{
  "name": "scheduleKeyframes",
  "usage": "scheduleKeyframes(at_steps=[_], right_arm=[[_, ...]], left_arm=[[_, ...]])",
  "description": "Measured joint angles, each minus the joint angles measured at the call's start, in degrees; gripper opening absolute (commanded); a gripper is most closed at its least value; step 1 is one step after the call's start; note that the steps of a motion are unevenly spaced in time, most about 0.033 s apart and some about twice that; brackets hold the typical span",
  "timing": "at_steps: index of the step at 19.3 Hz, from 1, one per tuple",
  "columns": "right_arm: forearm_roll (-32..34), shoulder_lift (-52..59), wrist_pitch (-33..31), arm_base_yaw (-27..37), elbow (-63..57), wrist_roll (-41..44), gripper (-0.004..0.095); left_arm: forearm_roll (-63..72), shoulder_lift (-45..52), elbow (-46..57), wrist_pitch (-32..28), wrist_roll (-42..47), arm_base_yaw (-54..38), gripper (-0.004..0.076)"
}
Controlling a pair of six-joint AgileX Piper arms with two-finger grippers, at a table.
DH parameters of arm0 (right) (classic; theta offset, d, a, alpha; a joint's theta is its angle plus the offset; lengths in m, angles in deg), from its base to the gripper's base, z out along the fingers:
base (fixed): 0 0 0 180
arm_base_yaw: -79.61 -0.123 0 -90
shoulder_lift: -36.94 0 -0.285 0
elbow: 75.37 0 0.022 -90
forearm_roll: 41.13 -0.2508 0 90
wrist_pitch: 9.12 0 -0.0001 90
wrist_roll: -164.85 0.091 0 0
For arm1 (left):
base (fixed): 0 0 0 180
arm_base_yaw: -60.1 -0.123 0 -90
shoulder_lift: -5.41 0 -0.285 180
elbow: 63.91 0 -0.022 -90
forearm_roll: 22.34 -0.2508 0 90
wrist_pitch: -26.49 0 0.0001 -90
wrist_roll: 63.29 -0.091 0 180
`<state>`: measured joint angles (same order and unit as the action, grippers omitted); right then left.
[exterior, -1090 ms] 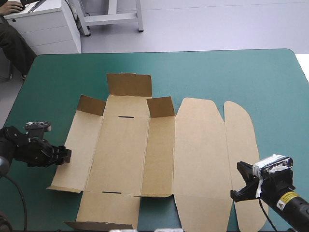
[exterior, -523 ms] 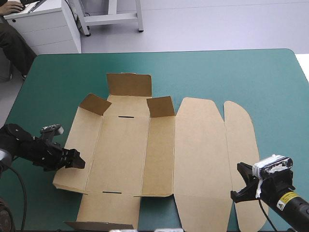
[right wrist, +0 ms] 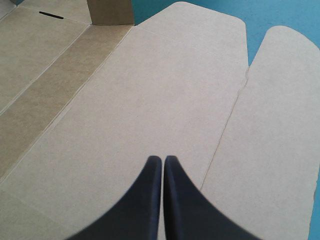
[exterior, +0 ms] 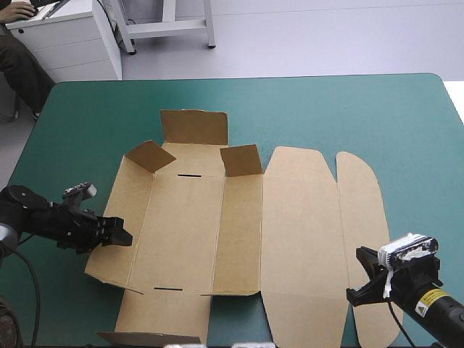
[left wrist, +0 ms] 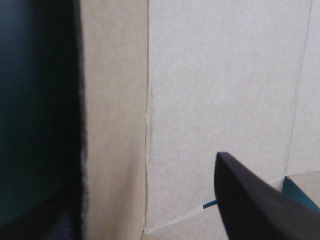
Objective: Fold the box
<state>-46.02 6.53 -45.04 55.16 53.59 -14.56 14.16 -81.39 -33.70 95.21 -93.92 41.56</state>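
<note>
Finds the left gripper [exterior: 123, 236] further in against the left wall of the box [exterior: 239, 217], now tilted higher off the teal-green cover [exterior: 326, 109], its grip impossible to tell, and the right gripper [right wrist: 163, 165] unmoved, pressed together over the flat lid.

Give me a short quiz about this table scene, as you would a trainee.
1. True or false: the right gripper is shut.
2. The left gripper is at which edge of the box? A) left B) far C) right
3. What colour is the table cover?
Key: 1 true; 2 A; 3 teal-green.
</note>
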Motion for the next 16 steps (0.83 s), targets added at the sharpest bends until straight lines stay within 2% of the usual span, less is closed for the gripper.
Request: scheduleKeyframes(at_steps=[2,3,11,16], right_arm=[[0.00,0.00,-0.21,0.00,0.00,0.00,-0.0001],[0.00,0.00,-0.44,0.00,0.00,0.00,-0.0001],[0.05,0.00,-2.01,0.00,-0.04,0.00,-0.0001],[0.16,0.00,-2.34,0.00,-0.04,0.00,-0.0001]], left_arm=[[-3.43,0.00,0.00,0.00,2.64,1.08,0.0046],[-5.39,0.00,0.00,0.00,3.79,2.46,-0.0007],[-7.98,0.00,-0.33,0.20,6.88,6.78,-0.0010],[-18.00,0.00,-10.55,1.16,12.88,11.83,-0.0010]])
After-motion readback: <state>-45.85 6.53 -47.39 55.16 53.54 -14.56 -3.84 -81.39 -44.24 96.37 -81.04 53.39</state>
